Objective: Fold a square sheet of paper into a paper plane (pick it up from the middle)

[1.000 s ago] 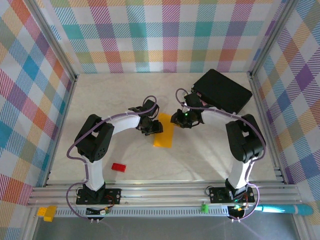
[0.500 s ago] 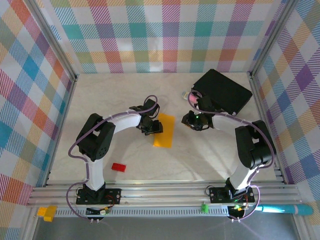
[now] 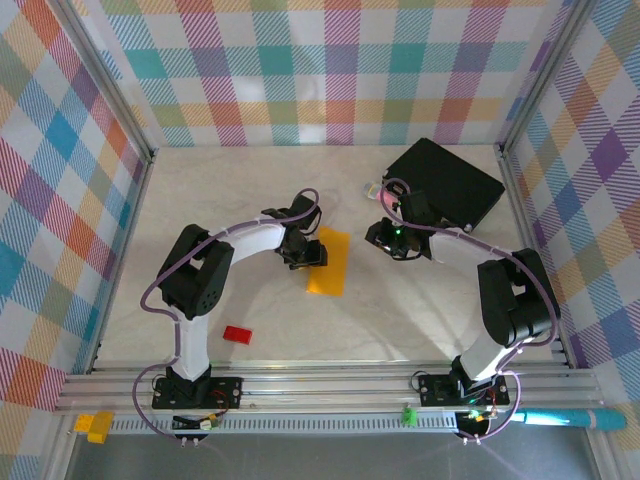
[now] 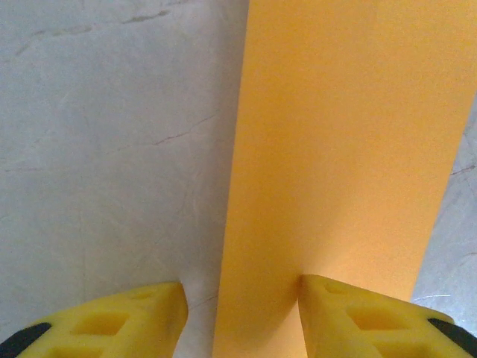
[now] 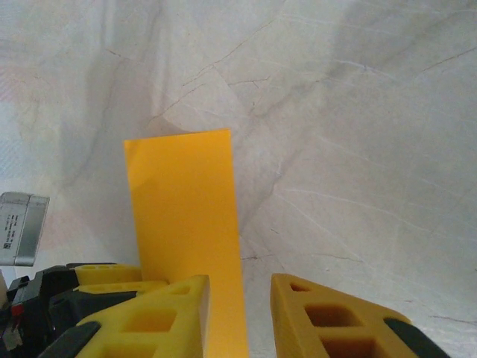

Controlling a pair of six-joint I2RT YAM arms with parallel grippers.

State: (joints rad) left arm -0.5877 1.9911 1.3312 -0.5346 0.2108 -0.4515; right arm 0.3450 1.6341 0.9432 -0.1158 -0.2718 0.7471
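The folded orange-yellow sheet of paper lies flat, left of the black box. Our left gripper, spread, straddles the paper's long edge. Our right gripper, slightly parted and empty, hovers nearer the box. We should press squarely, not drag.

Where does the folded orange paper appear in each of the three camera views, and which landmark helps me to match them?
Top external: the orange paper lies flat mid-table, between the two arms.
Left wrist: a broad band from centre to right, running up from the fingers.
Right wrist: a tall strip at lower left.
Shared landmark: the left gripper, open astride one long edge of the paper.
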